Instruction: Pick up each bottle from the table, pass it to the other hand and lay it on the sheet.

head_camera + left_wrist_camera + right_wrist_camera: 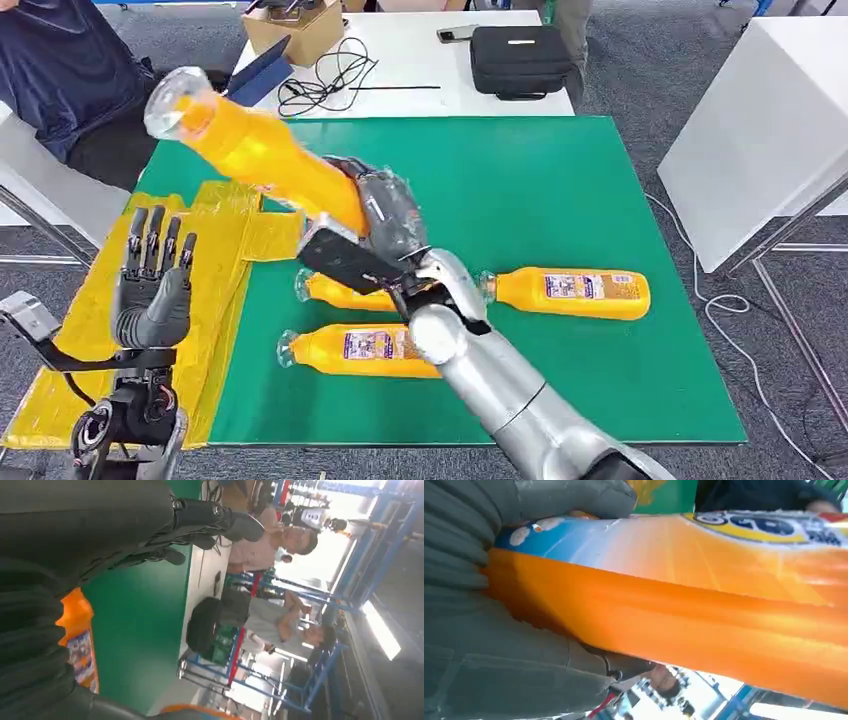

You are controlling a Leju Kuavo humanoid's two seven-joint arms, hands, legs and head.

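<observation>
Green mat over table, yellow sheet at left. We saw left hand raised, fingers spread, empty. Right hand gripped orange bottle aloft near its base; three bottles lay on mat. Judged full, smooth, slippery; labels unreadable.

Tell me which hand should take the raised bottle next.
Left. The right hand already grips the raised bottle, tilted toward the yellow sheet. The left hand is open, fingers up, over that sheet, probably ready to receive it.
</observation>
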